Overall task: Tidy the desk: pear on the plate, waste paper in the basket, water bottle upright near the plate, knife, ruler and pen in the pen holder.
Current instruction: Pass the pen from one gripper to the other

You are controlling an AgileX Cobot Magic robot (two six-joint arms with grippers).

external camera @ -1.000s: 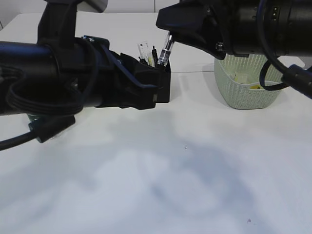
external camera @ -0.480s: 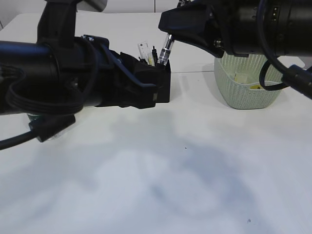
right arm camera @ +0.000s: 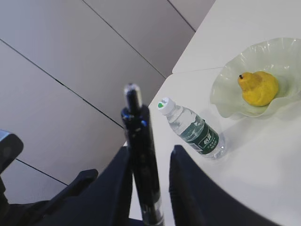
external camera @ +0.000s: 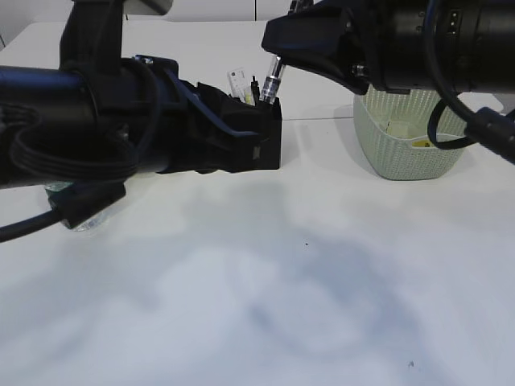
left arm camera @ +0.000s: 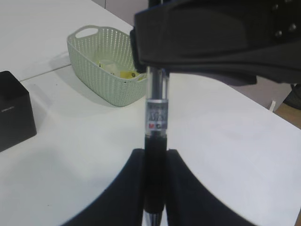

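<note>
Left gripper (left arm camera: 154, 162) clamped on pen (left arm camera: 155, 141) barrel, pen upright high above table. Right gripper (right arm camera: 148, 162) jaws flank same pen; we can't tell if gripping. Risk we see: both pulling = pen skews, misses holder or tips it.

White table (external camera: 322, 305) with soft shadows; grey panelled wall (right arm camera: 70, 70) behind (thin dark seams).
</note>
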